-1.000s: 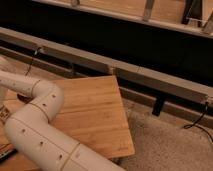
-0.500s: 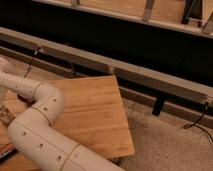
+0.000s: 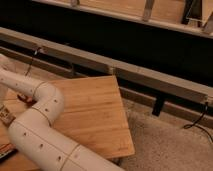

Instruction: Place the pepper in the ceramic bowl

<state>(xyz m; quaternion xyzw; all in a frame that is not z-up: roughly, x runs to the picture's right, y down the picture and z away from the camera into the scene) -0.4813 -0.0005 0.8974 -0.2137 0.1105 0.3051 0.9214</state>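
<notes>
Wooden table [image 3: 95, 112] on speckled floor [image 3: 165, 145], metal rail [image 3: 125, 70] behind; white arm [image 3: 42, 125] crosses table's left side, hiding gripper beneath it; small red bit, possibly the pepper [image 3: 22, 98], beside arm.

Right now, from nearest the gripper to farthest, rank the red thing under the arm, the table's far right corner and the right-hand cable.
The gripper is mostly hidden under the arm, at the left; ranked from there.
1. red thing, left, under the forearm.
2. table corner, middle.
3. cable, far right.
</notes>
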